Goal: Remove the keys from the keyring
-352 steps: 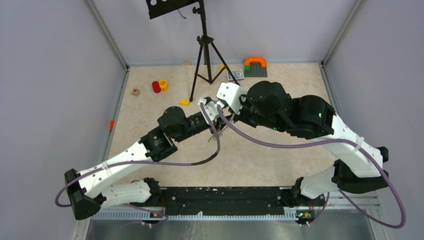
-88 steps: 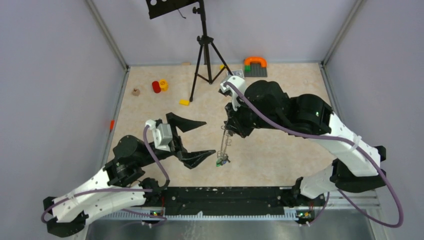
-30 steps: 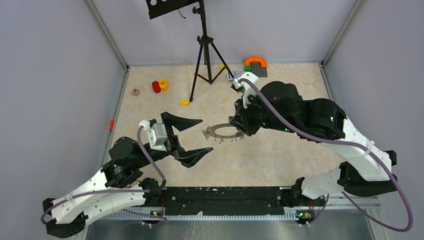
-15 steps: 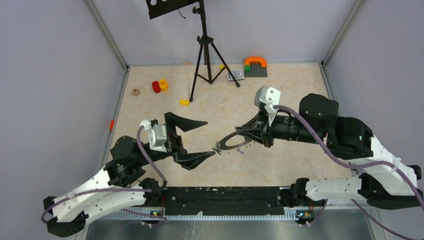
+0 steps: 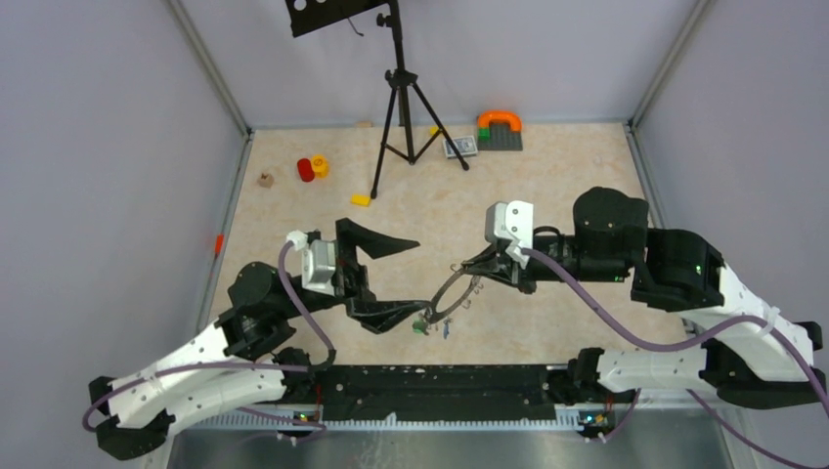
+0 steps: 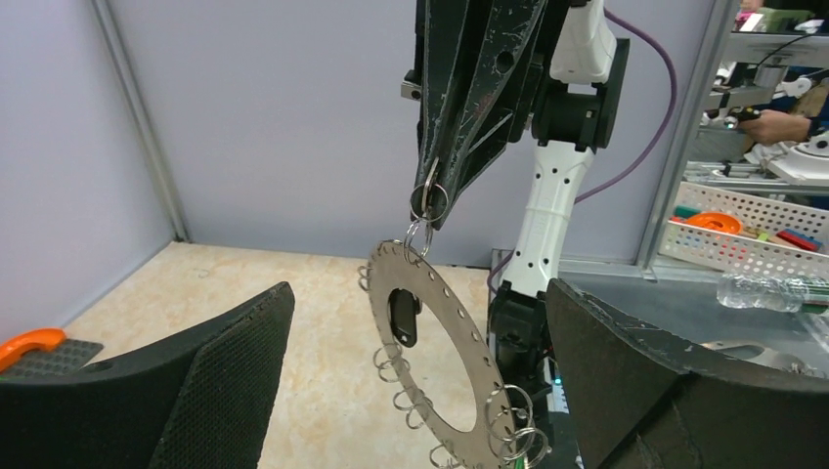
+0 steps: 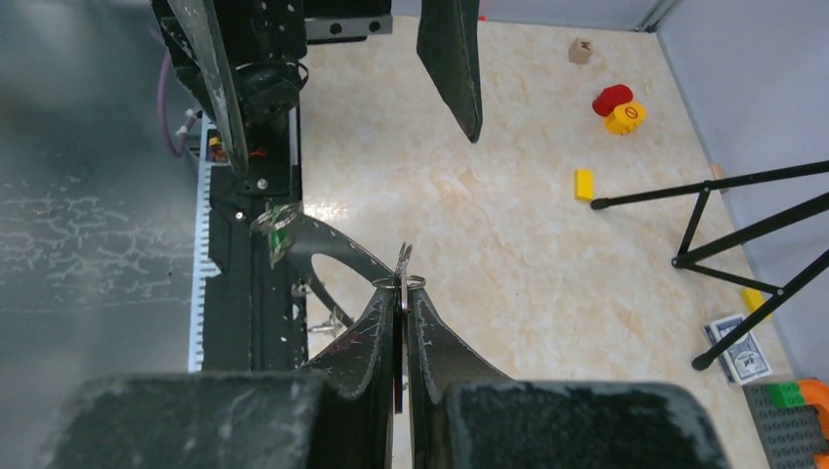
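Where the two fingers of the right gripper (image 7: 401,291) press flat together, they clamp a small wire loop (image 6: 428,201) at the rim of the keyring (image 6: 458,327). The flat grey disc therefore hangs tilted from that single point, between the two arms and above the near part of the table (image 5: 547,195). More wire loops line the disc's edge. A black-headed key (image 6: 403,315) shows through the central hole, and the other keys (image 5: 430,320), among them a green-tagged key (image 7: 275,227), cluster at the low end. Those lowest keys hang clear of the table. The left gripper (image 5: 418,277) holds nothing, its jaws spread wide; its textured pads (image 6: 230,381) flank the hanging disc, and a gap shows on either side in the left wrist view. Well beyond the arms, a black tripod (image 5: 396,98) stands at the far side of the table. A yellow block (image 5: 361,200) lies near its feet, red and yellow pieces (image 5: 312,168) lie to the left, and an orange arch (image 5: 500,119) sits on a grey baseplate by the back wall.
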Controlling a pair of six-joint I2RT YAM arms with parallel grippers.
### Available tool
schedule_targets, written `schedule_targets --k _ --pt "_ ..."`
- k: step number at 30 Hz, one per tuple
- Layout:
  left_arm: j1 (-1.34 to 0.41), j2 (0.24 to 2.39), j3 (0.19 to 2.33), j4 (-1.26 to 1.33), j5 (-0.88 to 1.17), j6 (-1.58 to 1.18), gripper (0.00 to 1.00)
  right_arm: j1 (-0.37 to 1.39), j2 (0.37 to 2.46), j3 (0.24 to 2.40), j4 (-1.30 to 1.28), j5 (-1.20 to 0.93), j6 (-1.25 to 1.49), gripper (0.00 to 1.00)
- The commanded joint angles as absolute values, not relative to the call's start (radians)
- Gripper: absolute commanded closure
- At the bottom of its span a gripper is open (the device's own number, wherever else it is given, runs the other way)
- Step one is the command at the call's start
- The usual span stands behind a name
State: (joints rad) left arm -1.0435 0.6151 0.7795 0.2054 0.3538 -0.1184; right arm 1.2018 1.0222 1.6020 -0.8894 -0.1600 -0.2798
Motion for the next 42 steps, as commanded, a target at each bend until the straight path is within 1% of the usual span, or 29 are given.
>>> schedule_targets --k 1,7,13,16,20,22,29,37,42 --pt "-1.047 0.68 0.755 0.336 0.413 -0.189 0.03 1.209 1.014 1.605 -0.815 -0.196 -0.321 1.0" --pt "-1.047 0.739 0.756 0.387 0.457 -0.208 0.08 1.209 1.004 1.577 -0.784 -0.207 -0.341 1.0" --pt "-1.046 0.733 0.749 0.396 0.439 -0.201 0.13 1.209 0.978 1.544 -0.755 -0.239 -0.375 1.0" --pt "-1.046 0.735 0.748 0.403 0.443 -0.203 0.18 1.209 0.96 1.517 -0.734 -0.256 -0.407 1.0" --pt "-1.047 0.745 0.75 0.413 0.468 -0.212 0.29 1.209 0.949 1.492 -0.695 -0.261 -0.41 1.0" --pt "-1.047 0.753 0.751 0.42 0.486 -0.218 0.32 1.209 0.952 1.49 -0.687 -0.264 -0.409 1.0" --pt "-1.047 0.763 0.75 0.425 0.52 -0.22 0.33 1.21 0.949 1.483 -0.679 -0.266 -0.429 1.0" --pt "-1.047 0.776 0.748 0.424 0.534 -0.228 0.32 1.209 0.936 1.471 -0.652 -0.271 -0.43 1.0" --pt "-1.046 0.777 0.749 0.419 0.526 -0.227 0.31 1.209 0.954 1.493 -0.654 -0.241 -0.381 1.0"
